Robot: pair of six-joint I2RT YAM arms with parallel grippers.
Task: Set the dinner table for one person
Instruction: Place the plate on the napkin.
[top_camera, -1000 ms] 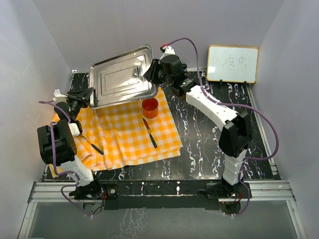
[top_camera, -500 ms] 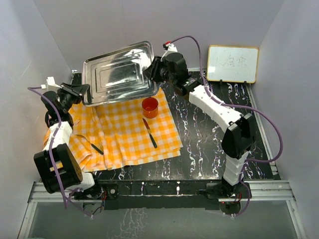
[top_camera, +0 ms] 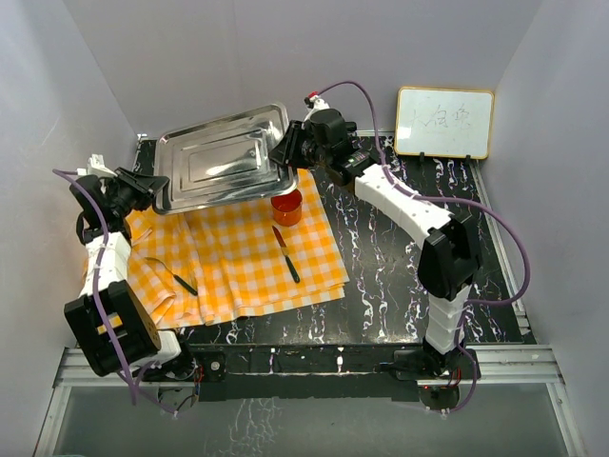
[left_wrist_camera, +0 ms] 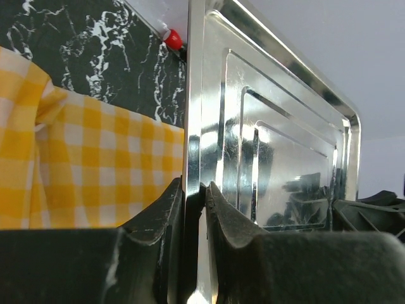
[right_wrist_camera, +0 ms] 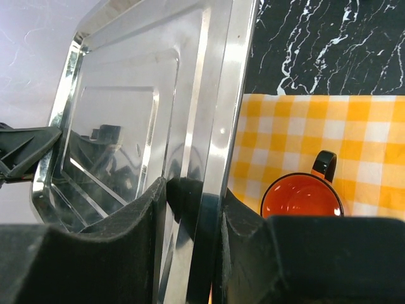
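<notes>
The dinner table (top_camera: pixel 400 286) fills the view, black with white veins. Its left half is under a checked cloth (top_camera: pixel 238 271) that lies rumpled near the left edge. On the cloth, nearest the arms, sits a small dark-handled utensil (top_camera: pixel 181 282) – too small to say fork or spoon. A knife (top_camera: pixel 285 255) lies a little further in, and beyond it stands an orange cup (top_camera: pixel 285 206).

Above the far edge of the cloth hangs a steel tray (top_camera: pixel 224 157), carried between both arms. The left claw (left_wrist_camera: pixel 193 193) is pinched narrow on the rim of its left short side. The right claw (right_wrist_camera: pixel 193 190) is pinched the same way on the opposite rim. The tray's near right corner is over the cup, close to its lip. A whiteboard (top_camera: pixel 444 121) leans at the far right.

The step in hand looks like a two-armed carry of the tray – whether to clear it away or to place it, I cannot tell. The next move calls for both arms to travel together at the same pace, so neither rim slips or twists. The tray should be kept level and high enough to clear the cup.
</notes>
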